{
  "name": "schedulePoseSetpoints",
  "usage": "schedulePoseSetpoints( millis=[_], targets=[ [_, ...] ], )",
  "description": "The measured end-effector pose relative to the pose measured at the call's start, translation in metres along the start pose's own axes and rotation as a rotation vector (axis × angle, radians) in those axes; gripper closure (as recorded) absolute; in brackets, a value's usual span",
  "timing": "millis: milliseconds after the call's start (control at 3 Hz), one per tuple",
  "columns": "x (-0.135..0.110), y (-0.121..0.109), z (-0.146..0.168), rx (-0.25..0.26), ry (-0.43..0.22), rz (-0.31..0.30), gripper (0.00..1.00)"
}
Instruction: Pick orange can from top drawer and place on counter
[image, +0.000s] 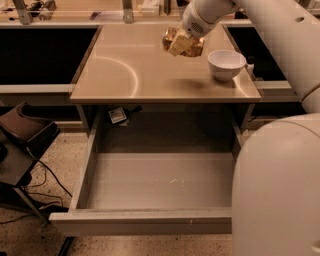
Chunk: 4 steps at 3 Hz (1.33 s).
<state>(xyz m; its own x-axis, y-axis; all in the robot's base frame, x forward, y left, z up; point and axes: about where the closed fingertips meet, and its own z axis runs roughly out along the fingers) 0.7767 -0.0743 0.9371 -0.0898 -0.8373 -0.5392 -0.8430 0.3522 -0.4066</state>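
Note:
The orange can (175, 36) is a shiny golden can held in my gripper (182, 44), which is shut on it above the far right part of the counter (125, 70). A soft shadow lies on the counter under it. The can sits just left of the white bowl (226, 63). The top drawer (160, 185) is pulled wide open below the counter and its grey bottom holds nothing. My white arm reaches in from the upper right.
Dark side shelves (40, 55) flank the counter on both sides. A brown chair (25, 132) and cables stand at the left by the drawer. A small tag (117, 115) hangs under the counter. My white body (280, 190) fills the lower right.

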Motion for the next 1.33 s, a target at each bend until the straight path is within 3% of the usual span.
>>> schedulePoseSetpoints(
  millis=[667, 1333],
  targets=[
    [-0.005, 0.022, 0.073, -0.168, -0.039, -0.023, 1.0],
    [-0.004, 0.023, 0.076, -0.172, -0.038, -0.022, 0.57]
  ],
)
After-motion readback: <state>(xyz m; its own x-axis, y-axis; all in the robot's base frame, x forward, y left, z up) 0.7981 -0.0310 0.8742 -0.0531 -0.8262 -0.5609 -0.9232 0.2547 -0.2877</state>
